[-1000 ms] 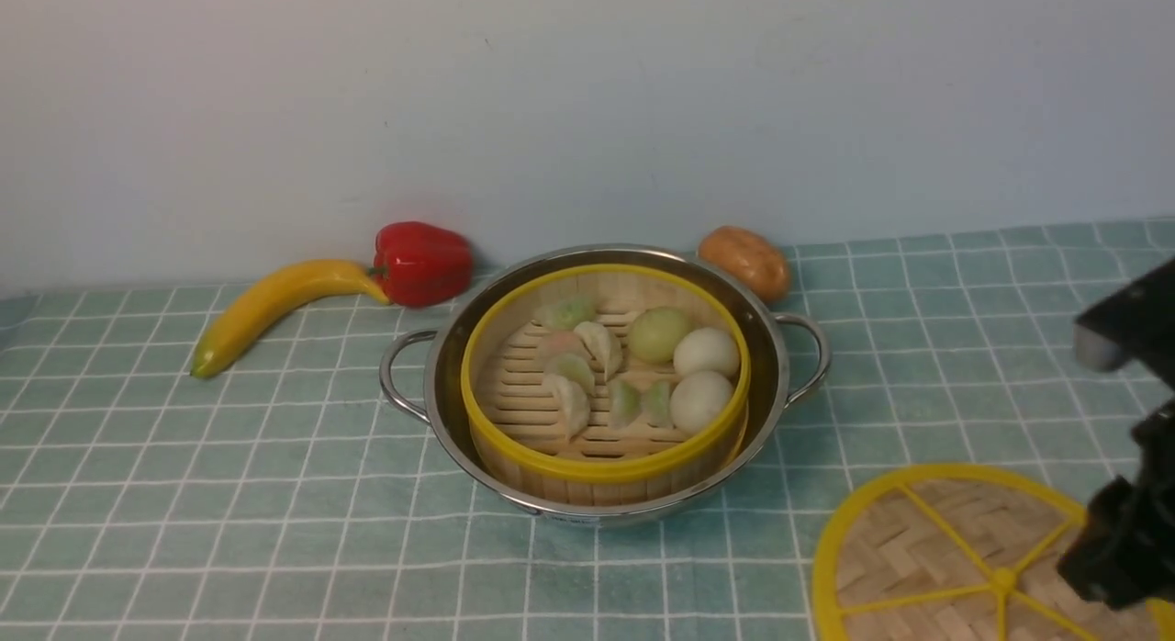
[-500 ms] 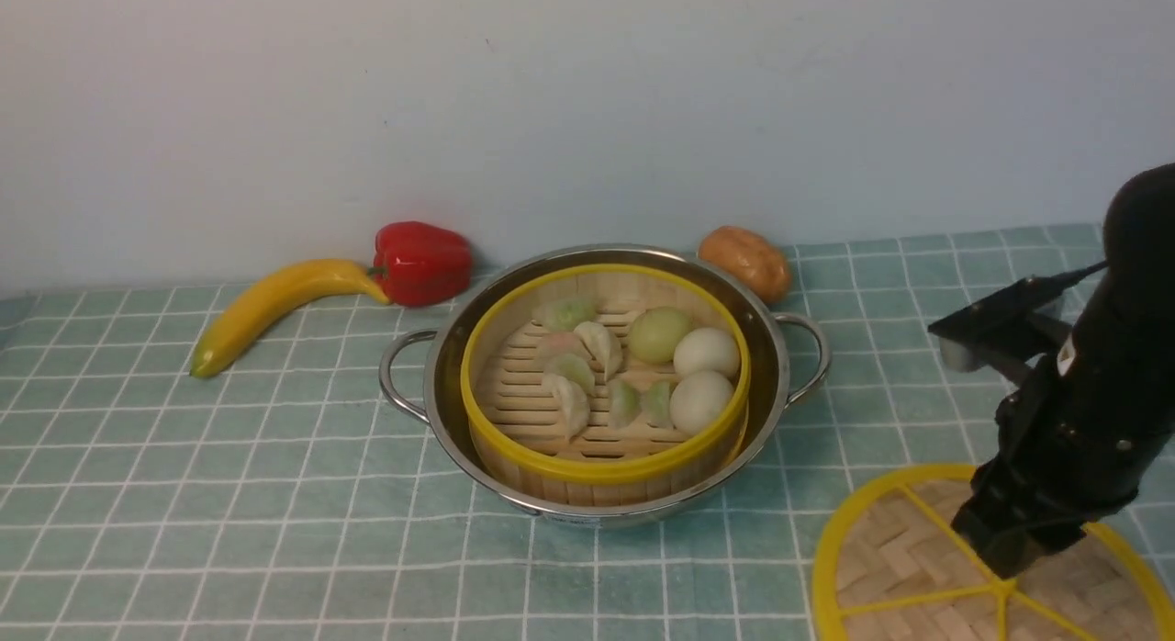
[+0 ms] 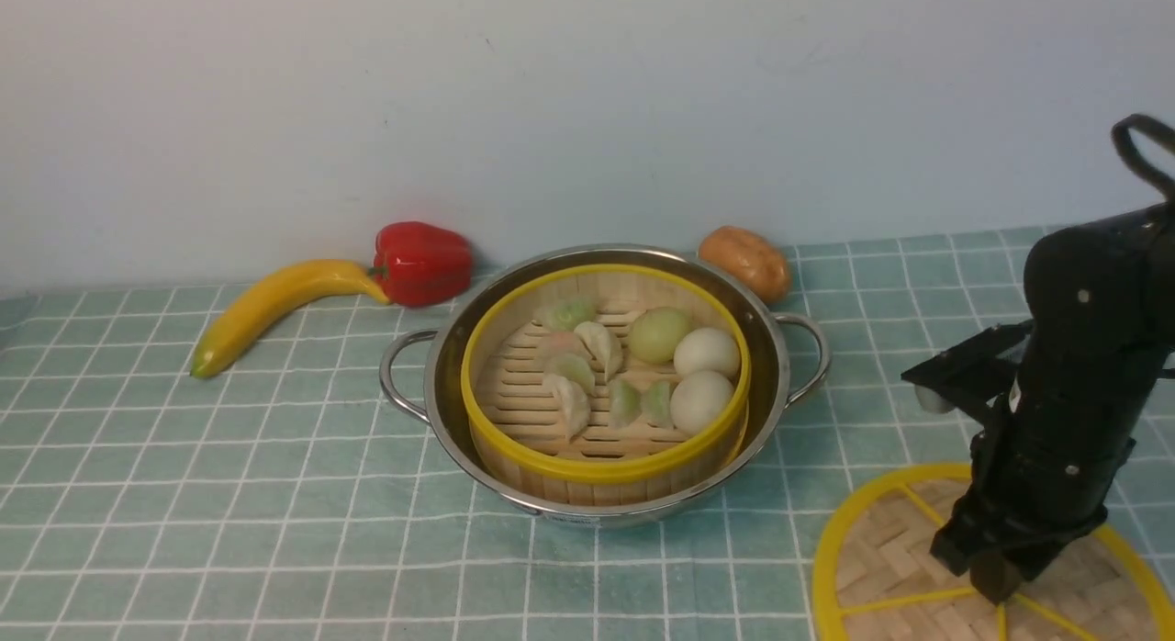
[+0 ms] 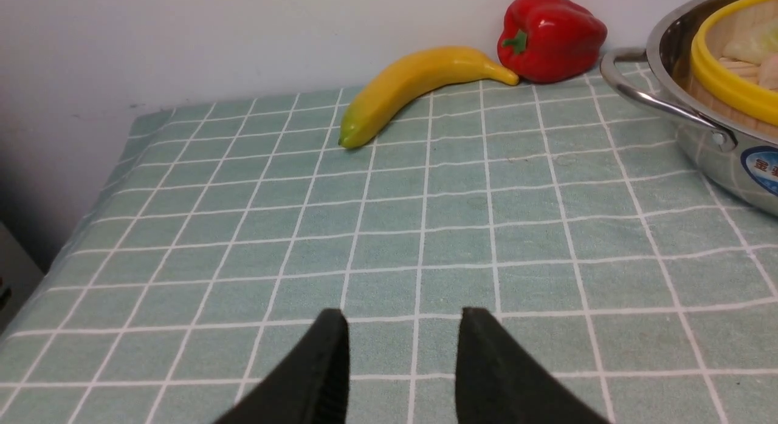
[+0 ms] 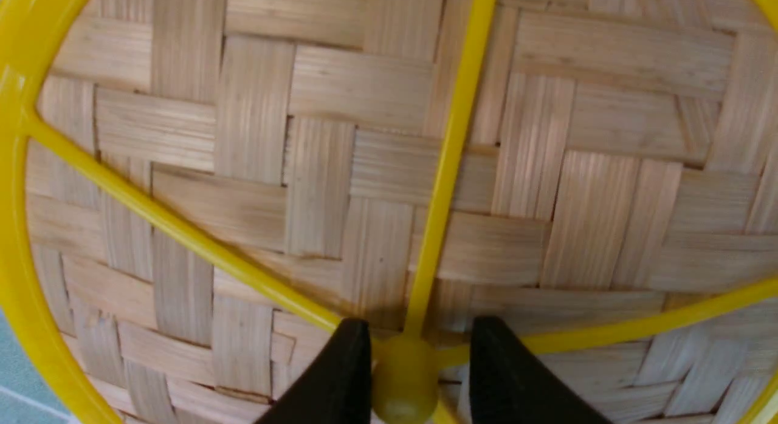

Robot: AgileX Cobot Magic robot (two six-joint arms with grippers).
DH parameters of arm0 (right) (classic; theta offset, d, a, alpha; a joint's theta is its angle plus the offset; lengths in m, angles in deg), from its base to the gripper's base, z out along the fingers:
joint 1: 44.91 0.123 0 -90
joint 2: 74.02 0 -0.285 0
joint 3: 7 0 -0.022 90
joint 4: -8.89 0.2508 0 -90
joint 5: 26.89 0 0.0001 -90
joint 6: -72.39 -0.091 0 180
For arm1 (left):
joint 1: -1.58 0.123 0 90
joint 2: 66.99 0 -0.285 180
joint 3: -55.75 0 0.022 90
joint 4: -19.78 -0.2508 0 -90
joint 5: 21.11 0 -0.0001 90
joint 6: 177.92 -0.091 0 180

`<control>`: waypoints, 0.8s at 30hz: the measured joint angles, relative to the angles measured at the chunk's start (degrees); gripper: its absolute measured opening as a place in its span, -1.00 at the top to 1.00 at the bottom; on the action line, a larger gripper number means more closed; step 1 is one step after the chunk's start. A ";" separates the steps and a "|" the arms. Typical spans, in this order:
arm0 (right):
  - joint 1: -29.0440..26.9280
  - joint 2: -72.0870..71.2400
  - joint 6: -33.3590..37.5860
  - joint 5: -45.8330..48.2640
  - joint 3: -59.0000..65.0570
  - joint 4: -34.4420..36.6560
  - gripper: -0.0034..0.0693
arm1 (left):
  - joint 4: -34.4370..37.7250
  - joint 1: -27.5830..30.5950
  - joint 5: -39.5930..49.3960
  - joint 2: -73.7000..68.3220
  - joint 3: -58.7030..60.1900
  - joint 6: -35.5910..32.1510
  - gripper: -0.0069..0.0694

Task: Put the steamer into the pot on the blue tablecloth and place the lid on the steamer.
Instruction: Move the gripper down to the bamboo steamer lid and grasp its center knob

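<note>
Pale teal-blue grid tablecloth [image 3: 275,494] covers the table. Mid-cloth: wide shiny steel pot [image 3: 441,365] w/ yellow-banded bamboo steamer basket [image 3: 606,471] seated inside, buns & dumplings in it. Flat woven-bamboo lid [image 3: 881,558] w/ yellow rim lies near right, apart from pot. Prob. light, stiff, slightly springy. Rim's too wide to pinch, so the small yellow centre hub [image 5: 404,375] is the hold. Right gripper [image 5: 419,339] straddles it, fingers narrowly parted, not clamped yet. Left gripper [image 4: 401,327] over near-left cloth, parted, empty.

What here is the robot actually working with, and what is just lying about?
Part of the job: steamer, pot, lid, blue tablecloth, right gripper over the lid's hub.
Just lying about: banana, red pepper, potato.
</note>
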 joint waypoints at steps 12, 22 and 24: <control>0.08 -4.41 -10.28 -2.59 0.08 0.44 0.50 | 0.00 0.00 0.00 0.00 0.00 0.00 0.18; 0.72 -25.75 -11.50 -9.18 0.08 -4.24 0.50 | 0.00 0.00 0.00 0.00 0.00 0.00 0.18; 3.45 -27.85 -4.85 -12.59 0.08 1.04 0.50 | 0.00 -0.05 0.00 0.00 0.00 0.00 0.18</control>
